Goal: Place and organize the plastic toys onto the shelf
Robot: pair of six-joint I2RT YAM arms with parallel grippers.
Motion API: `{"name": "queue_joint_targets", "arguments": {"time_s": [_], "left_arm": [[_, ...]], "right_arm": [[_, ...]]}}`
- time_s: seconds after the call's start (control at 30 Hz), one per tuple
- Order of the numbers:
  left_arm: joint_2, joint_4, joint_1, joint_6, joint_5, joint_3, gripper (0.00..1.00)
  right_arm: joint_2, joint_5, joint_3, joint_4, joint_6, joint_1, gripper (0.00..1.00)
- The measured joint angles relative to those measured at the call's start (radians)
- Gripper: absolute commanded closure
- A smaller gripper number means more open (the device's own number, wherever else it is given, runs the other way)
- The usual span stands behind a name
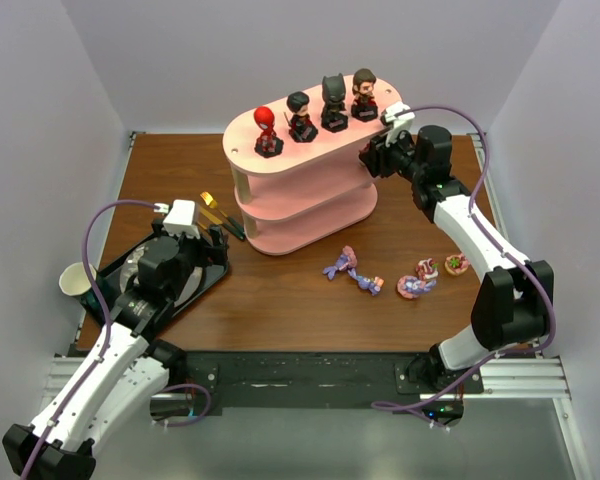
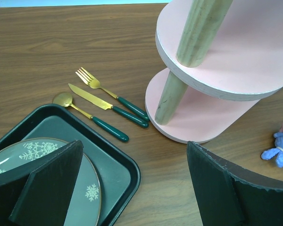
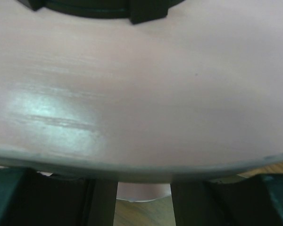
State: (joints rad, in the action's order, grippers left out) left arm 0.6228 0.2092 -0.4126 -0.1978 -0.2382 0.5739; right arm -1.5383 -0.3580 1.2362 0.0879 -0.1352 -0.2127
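Note:
The pink shelf [image 1: 300, 200] stands mid-table. On its top board four big-headed toys stand in a row: red [image 1: 268, 131], dark-haired [image 1: 301, 117], black [image 1: 333, 104] and brown-haired [image 1: 364, 95]. Smaller toys lie on the table to its right: purple [image 1: 340, 265], blue-purple [image 1: 368, 285], pink [image 1: 417, 280] and a small one [image 1: 456, 264]. My right gripper [image 1: 369, 158] is at the right end of the top board. Its jaws [image 3: 144, 205] stand apart below the rim, with nothing between them. My left gripper [image 2: 134, 188] hangs wide open and empty over the tray's corner.
A black tray [image 2: 118, 160] with a snowflake plate [image 2: 87, 188] lies at the near left. A gold fork [image 2: 108, 92], knife and spoon with green handles lie between the tray and the shelf [image 2: 236, 56]. A paper cup [image 1: 75, 280] stands left of the tray.

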Motion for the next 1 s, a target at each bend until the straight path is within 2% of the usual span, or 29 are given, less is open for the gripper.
{"name": "queue_joint_targets", "arguments": {"time_s": [0.4, 0.6, 0.73, 1.0], "left_arm": [[0.000, 0.000, 0.000, 0.000, 0.000, 0.000, 0.04], [-0.001, 0.000, 0.002, 0.000, 0.000, 0.000, 0.04], [-0.001, 0.000, 0.005, 0.000, 0.001, 0.000, 0.04], [-0.001, 0.000, 0.006, 0.001, 0.005, 0.000, 0.04]], "right_arm": [[0.000, 0.000, 0.000, -0.002, 0.023, 0.002, 0.44], [0.000, 0.000, 0.000, -0.003, 0.029, 0.002, 0.44], [0.000, -0.001, 0.000, -0.003, 0.031, 0.002, 0.48], [0.005, 0.003, 0.000, -0.014, 0.047, 0.002, 0.46]]}}
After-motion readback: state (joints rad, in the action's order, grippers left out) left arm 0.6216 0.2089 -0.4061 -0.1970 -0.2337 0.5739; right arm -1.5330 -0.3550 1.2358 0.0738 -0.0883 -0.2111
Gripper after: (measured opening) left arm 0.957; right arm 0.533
